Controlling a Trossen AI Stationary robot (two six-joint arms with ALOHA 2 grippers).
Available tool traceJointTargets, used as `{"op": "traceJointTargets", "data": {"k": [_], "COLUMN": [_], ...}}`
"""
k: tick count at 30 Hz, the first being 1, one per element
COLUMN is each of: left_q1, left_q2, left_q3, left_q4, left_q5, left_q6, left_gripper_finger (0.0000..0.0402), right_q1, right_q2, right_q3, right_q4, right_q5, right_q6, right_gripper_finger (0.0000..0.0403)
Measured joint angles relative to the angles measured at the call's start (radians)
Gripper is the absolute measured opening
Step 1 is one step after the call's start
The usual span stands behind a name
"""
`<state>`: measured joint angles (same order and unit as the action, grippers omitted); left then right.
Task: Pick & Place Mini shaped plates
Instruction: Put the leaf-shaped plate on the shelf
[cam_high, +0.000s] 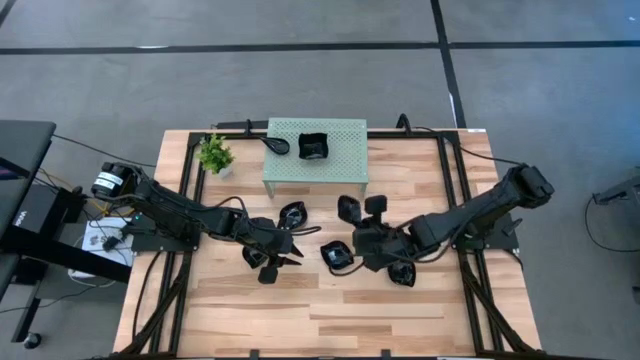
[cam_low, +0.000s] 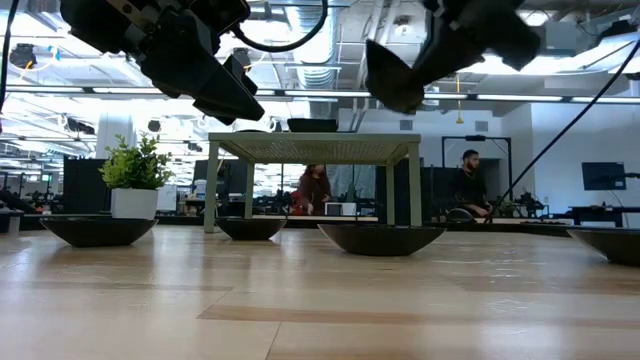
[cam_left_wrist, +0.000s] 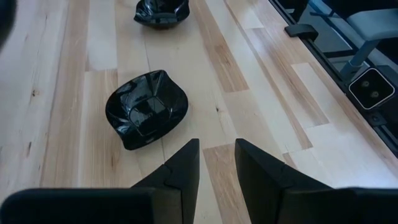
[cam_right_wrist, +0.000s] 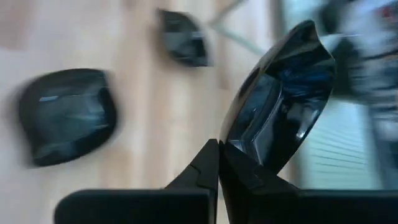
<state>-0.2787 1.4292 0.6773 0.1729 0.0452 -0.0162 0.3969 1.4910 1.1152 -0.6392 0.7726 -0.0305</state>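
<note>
Wooden table (cam_high: 330, 300), green rack (cam_high: 316, 155) (plant (cam_high: 214, 154) beside), scattered plates (cam_high: 336, 255)

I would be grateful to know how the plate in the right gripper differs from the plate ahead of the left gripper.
The held plate is lifted and tilted, pinched by its rim in the right gripper. The other plate lies flat on the table, untouched, the left gripper empty. Both are glossy black.

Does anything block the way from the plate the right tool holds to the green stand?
Nothing visible does. The right tool is shut on a glossy black mini plate, lifted off the wooden table. Bare wood lies between it and the pale green perforated stand.
</note>
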Motion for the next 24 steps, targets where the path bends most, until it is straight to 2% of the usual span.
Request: {"op": "traceJointTargets", "data": {"k": [3,10,16,24], "left_q1": [0.0,0.01,0.027,0.033], "left_q2": [0.0,0.0,0.0,0.0], "left_q3": [0.0,0.0,0.0,0.0], "left_q4": [0.002,0.038,0.054,0.054], "left_q5": [0.0,0.0,0.0,0.0], "left_q6": [0.0,0.011,0.011,0.011], "left_gripper_finger": [0.0104,0.0104,0.0104,0.0104], "right_q1": [-0.007,-0.133,-0.299,-0.462], "right_q2": [0.0,0.0,0.0,-0.001], "right_q3": [0.0,0.0,0.0,0.0], "right_q4": [-0.019,-0.01,-0.011,-0.008], "right_q5": [0.093,0.102,0.034,-0.073], "right_q6": [-0.025,-0.331,-0.55,-0.654], "right_gripper_finger": [0.0001,0.0001,0.0001,0.0001]}}
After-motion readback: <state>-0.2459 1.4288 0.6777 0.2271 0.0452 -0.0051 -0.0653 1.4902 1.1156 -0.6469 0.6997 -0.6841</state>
